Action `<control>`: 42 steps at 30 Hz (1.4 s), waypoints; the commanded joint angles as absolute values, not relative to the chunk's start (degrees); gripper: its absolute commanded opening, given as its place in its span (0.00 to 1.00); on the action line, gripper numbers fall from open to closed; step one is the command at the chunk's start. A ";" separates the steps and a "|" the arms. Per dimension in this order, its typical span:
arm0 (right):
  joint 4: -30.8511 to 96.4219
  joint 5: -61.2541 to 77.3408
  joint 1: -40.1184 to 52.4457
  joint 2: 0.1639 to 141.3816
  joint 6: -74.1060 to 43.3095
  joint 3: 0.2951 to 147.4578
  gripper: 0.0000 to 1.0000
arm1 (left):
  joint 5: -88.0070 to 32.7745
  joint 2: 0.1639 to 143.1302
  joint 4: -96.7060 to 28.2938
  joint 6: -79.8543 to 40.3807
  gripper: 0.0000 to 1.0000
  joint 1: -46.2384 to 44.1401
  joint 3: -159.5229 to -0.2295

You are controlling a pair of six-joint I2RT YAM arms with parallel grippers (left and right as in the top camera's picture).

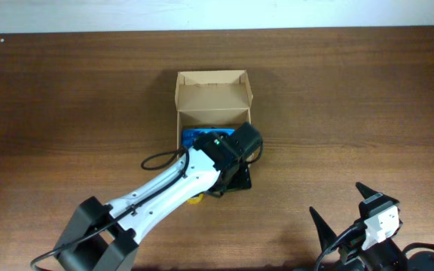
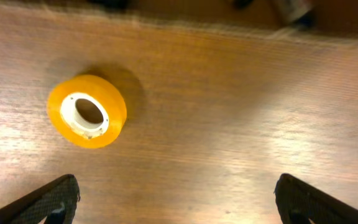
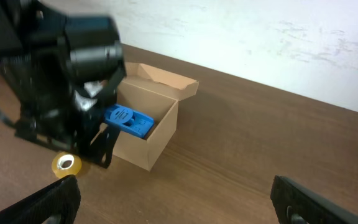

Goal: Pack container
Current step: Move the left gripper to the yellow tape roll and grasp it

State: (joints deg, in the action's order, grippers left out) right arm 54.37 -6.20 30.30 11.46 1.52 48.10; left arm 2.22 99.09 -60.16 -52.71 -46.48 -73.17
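The tan cardboard container (image 1: 213, 92) stands open at the table's middle, its flap lid raised at the back; it also shows in the right wrist view (image 3: 146, 144). A blue block (image 1: 199, 137) lies inside it (image 3: 127, 121). My left gripper (image 1: 236, 179) hangs just in front of the container, open and empty (image 2: 176, 200). A yellow tape roll (image 2: 87, 111) lies flat on the table ahead of its fingers, mostly hidden under the arm from overhead (image 1: 194, 200). My right gripper (image 1: 337, 202) is open and empty at the front right (image 3: 173, 199).
The left arm (image 1: 164, 192) stretches diagonally from the front left to the container. The tape roll shows in the right wrist view (image 3: 65, 164) next to the container's front corner. Bare wooden table (image 1: 353, 98) lies to the right.
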 commanded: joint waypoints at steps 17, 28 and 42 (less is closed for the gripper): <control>54.22 -6.68 29.98 11.14 0.99 48.10 0.99 | 2.04 98.76 -49.87 -19.27 1.00 -46.33 -60.49; 54.22 -6.68 29.98 11.14 0.99 48.10 0.99 | 3.88 98.76 -48.16 -18.35 0.93 -46.35 -56.34; 54.24 -6.68 29.98 11.14 0.99 48.10 0.99 | 2.35 98.17 -42.46 -18.37 0.91 -47.29 -52.34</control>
